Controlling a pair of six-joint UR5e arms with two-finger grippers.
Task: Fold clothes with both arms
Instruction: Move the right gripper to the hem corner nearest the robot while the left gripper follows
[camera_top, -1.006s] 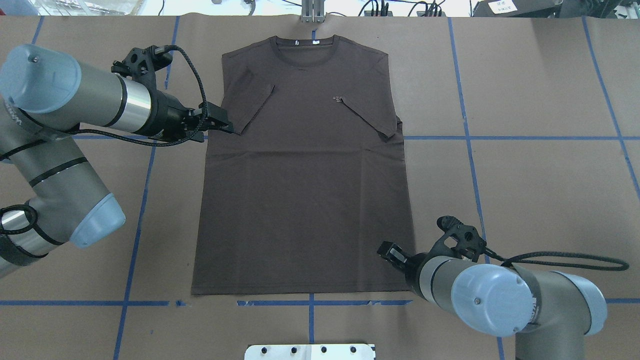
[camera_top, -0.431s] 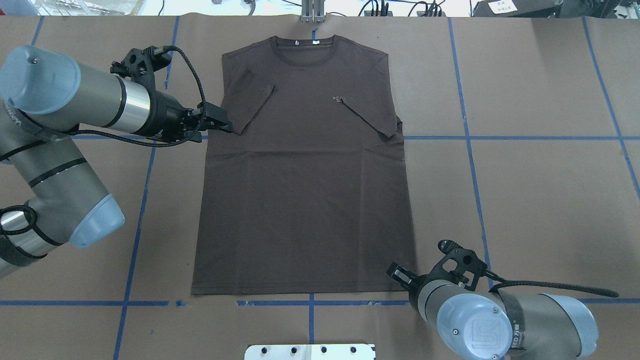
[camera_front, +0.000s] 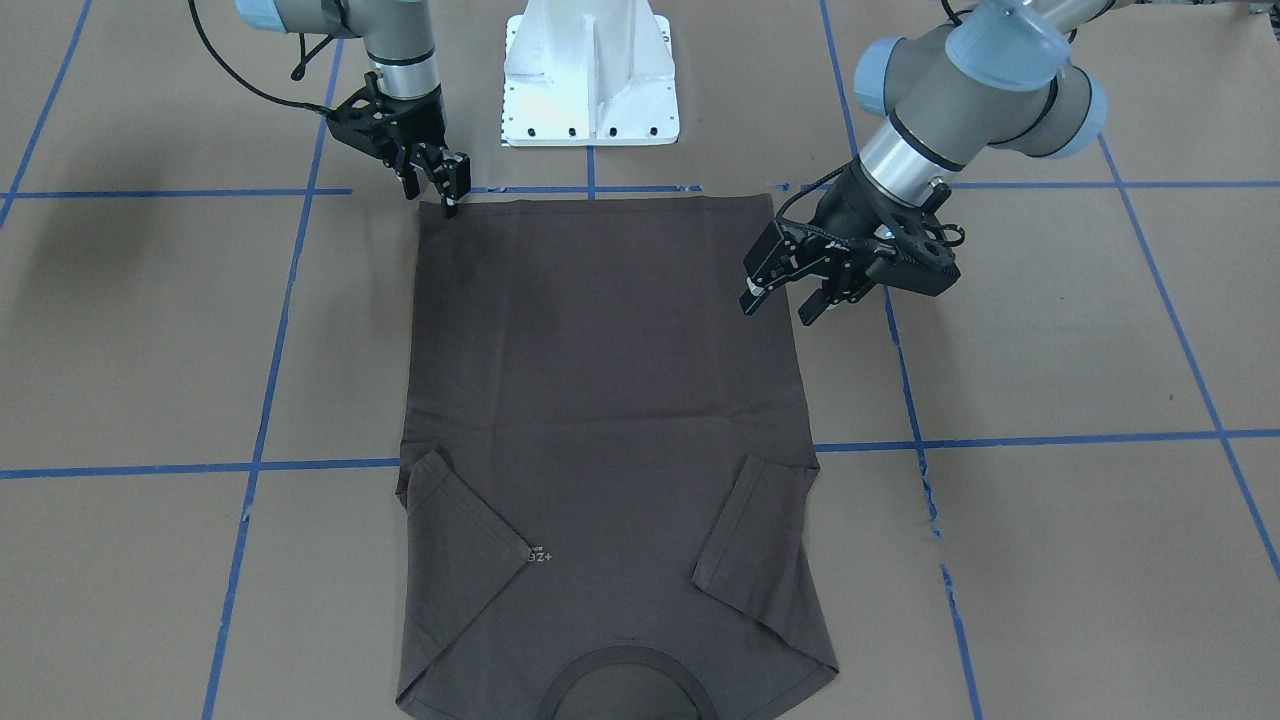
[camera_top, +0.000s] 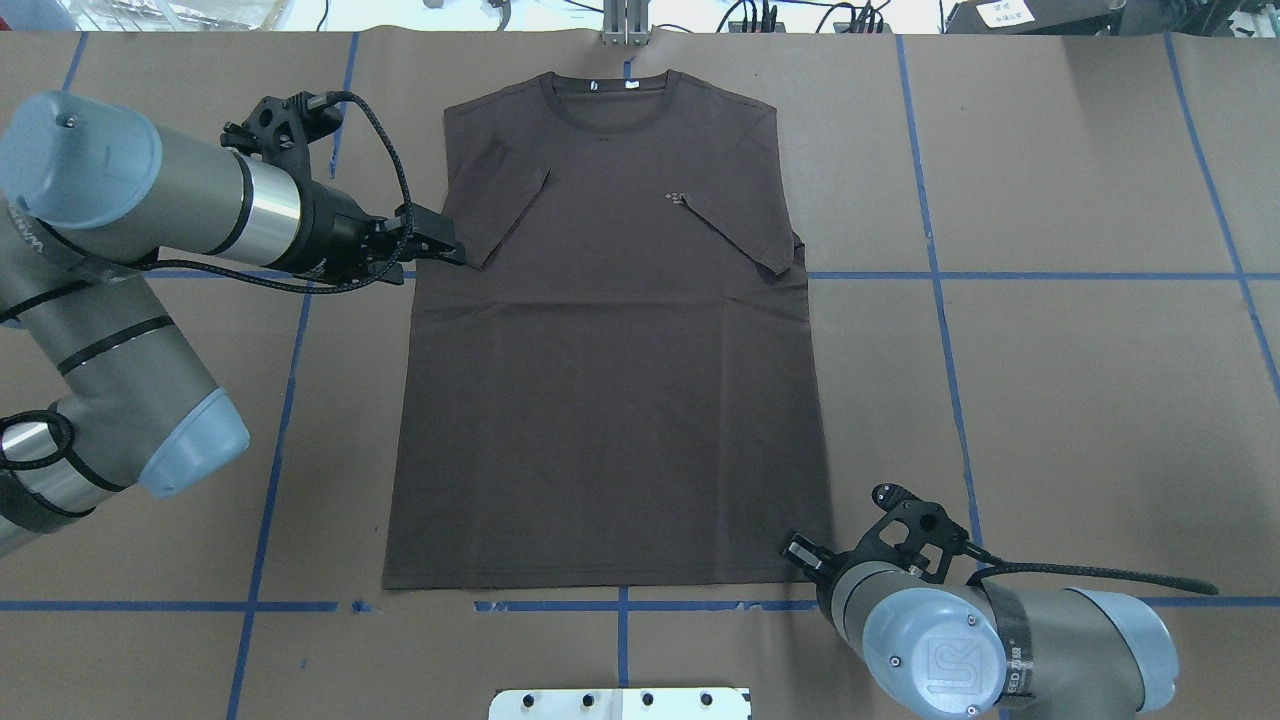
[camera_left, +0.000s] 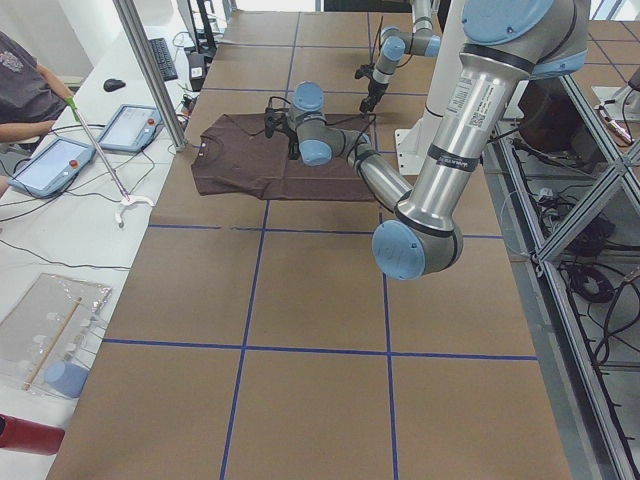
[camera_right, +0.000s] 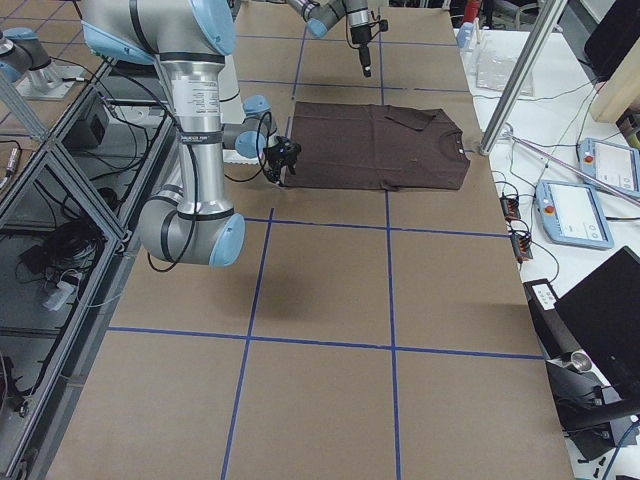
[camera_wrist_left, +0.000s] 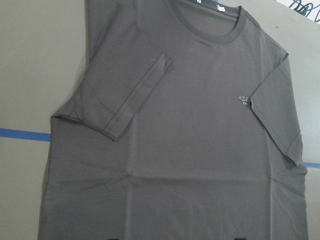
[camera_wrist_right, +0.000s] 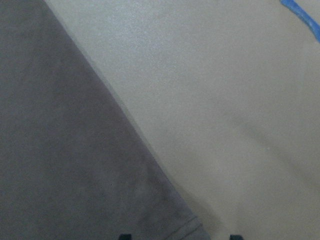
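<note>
Dark grey-brown T-shirt (camera_top: 600, 400), brown table (camera_top: 1080, 400), blue tape lines (camera_top: 1040, 275).

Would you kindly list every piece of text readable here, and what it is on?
"+ze", seemingly: chest lettering on the T-shirt; smaller line beneath unreadable.
"UR": joint cap of the right arm.
Neck tags, arm strap print: too small to read.
</note>
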